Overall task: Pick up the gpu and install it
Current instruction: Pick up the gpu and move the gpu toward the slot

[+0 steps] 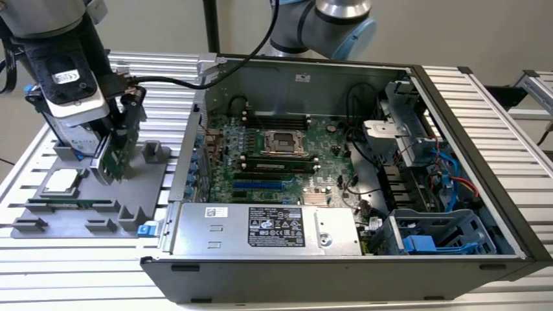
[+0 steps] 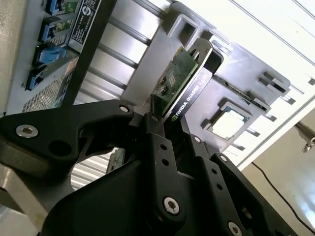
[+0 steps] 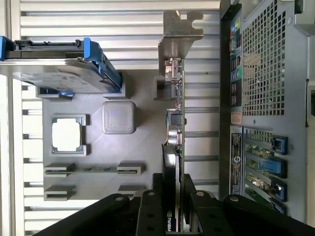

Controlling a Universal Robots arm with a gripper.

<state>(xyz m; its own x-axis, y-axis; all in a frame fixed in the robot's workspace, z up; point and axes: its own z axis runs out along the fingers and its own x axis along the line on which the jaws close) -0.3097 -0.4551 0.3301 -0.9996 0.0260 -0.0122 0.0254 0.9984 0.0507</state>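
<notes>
The gpu (image 1: 116,155), a green card with a black shroud and a silver bracket, stands on edge at the grey parts tray (image 1: 138,191) on the exterior view's left. My gripper (image 1: 111,137) comes down on it from above and is shut on its upper edge. In the second wrist view the black fingers (image 2: 156,135) clamp the gpu (image 2: 173,76). The first wrist view has the gpu (image 3: 176,123) edge-on, held by my gripper (image 3: 173,191), with its bracket (image 3: 179,29) at the far end. Whether the card still touches the tray I cannot tell.
The open computer case (image 1: 294,78) lies at the exterior view's right of the tray, motherboard (image 1: 285,162) facing up, power supply (image 1: 259,230) at its front. On the tray (image 3: 142,142) sit a silver hard drive with blue rails (image 3: 59,64) and a square processor chip (image 3: 66,134).
</notes>
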